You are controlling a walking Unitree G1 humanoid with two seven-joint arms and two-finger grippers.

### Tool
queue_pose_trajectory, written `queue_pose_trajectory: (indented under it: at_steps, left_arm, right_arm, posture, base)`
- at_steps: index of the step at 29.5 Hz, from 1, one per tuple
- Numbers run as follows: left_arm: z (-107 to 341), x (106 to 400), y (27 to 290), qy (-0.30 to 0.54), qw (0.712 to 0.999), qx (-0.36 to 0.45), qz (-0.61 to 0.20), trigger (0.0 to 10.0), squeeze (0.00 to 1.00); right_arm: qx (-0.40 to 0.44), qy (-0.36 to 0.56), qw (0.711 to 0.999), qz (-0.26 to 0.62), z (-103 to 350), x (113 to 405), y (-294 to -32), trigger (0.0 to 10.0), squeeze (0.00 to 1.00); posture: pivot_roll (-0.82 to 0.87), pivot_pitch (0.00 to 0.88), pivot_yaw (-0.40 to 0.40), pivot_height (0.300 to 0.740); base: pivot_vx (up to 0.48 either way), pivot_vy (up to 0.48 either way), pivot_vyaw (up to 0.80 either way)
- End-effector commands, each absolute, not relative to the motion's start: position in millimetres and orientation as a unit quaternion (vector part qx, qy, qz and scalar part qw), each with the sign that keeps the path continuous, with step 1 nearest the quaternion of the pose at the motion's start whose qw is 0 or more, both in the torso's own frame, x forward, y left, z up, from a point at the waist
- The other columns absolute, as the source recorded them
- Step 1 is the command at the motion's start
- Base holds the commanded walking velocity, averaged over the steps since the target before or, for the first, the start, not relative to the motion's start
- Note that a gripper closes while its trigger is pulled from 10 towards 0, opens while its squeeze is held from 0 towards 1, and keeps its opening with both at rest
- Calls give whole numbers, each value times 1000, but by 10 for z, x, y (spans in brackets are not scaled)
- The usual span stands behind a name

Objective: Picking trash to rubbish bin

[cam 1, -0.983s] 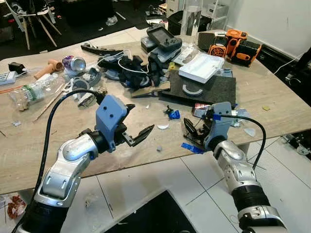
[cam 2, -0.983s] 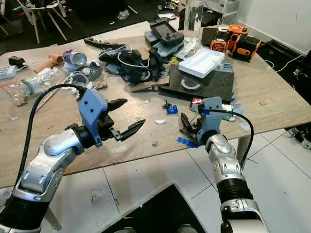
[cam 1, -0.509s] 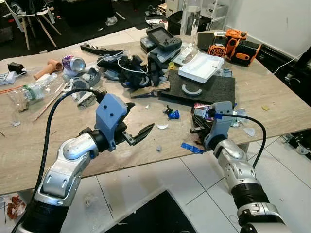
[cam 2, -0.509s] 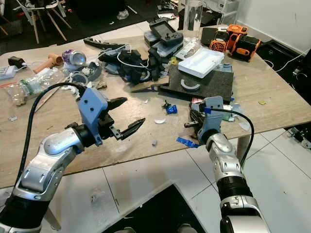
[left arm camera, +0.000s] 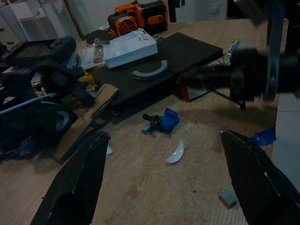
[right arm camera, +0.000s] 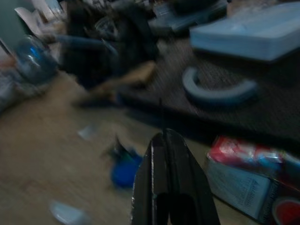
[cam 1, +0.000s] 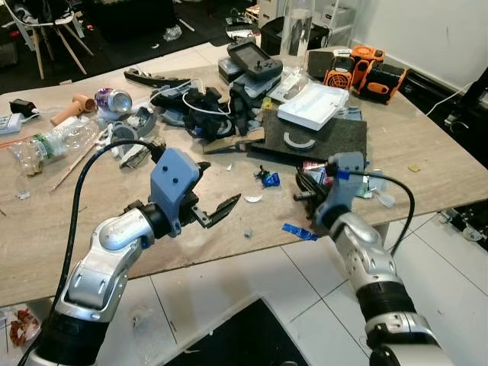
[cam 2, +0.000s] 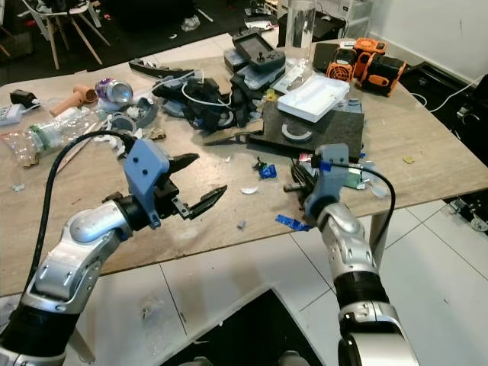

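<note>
Right gripper, fingers pressed together on a thin dark piece, hovers just beside the red-and-white wrapper at the table's near edge. Left gripper waits spread wide at nine o'clock. Already lifting; next it must reach the bin, then open.

Bare worktop strip along near edge, passable. Blue scrap, white shard dot middle. Dark foam mat, cable tangle block far side.

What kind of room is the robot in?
Probably a workshop or hobby room: the wooden table is piled with cables, an orange power tool and a handheld controller, plus scattered scraps.
</note>
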State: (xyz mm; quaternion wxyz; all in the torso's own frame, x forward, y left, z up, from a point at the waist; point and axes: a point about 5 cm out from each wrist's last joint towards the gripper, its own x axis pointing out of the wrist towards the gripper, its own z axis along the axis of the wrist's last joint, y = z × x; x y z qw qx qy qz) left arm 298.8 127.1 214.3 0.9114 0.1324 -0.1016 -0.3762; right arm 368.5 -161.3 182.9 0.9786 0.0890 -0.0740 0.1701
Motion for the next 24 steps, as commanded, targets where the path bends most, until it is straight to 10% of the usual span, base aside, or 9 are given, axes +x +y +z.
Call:
queue_pose_trajectory:
  at_steps: [1,17,18,24]
  left_arm:
    - [2159,3039,1336,-105,919,134,-357,10000,0]
    - [2224,3149,1423,-130,940,129,-288,10000,0]
    - [2214,3162,1442,-129,943,133,-276,10000,0]
    - [2156,3189,1485,-115,956,126,-238,10000,0]
  right_arm:
    - [140,-128,957,218,2184,3654,-1466,0,0]
    - [125,-194,928,292,2749,3475,-1238,0,0]
    - [110,-192,935,277,2717,3469,-1267,10000,0]
    - [31,-198,957,208,2618,3457,-1400,10000,0]
  posture:
    - [51,140,63,740]
    - [32,134,49,740]
    - [32,134,49,740]
    - [21,141,47,740]
  base:
    - [0,0,0]
    - [0,0,0]
    - [0,0,0]
    - [0,0,0]
